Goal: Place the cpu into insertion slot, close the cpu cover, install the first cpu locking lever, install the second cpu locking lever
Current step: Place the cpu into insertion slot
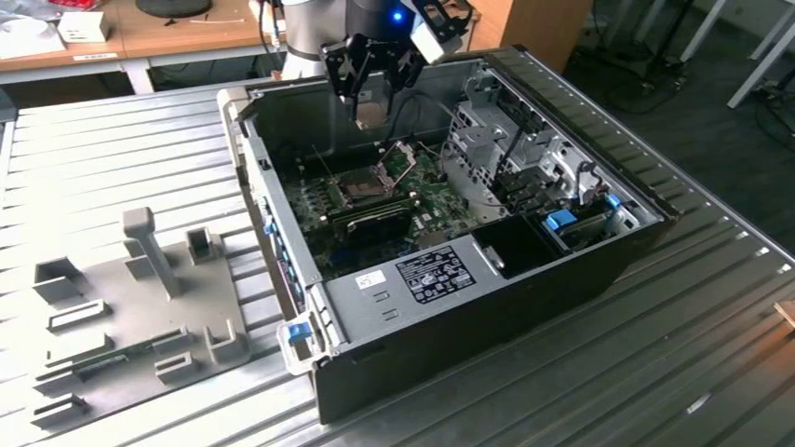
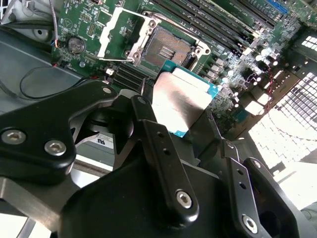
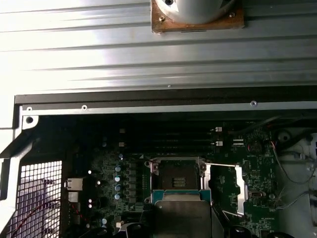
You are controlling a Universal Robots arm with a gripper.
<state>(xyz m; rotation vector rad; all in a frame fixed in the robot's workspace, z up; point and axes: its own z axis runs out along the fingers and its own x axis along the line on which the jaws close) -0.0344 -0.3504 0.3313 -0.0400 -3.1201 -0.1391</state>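
Cpu (image 2: 183, 96), flat matte-silver square, pinched in black tool (image 2: 176, 111) above dark insertion slot (image 2: 166, 49); shiny cpu cover (image 2: 109, 32) open.

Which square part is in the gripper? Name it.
The cpu, held aloft in the gripper; the insertion slot lies empty and the cpu cover is flipped open beside it.

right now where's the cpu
In the second wrist view the cpu is clamped in the gripper, above the board and close to the open insertion slot.
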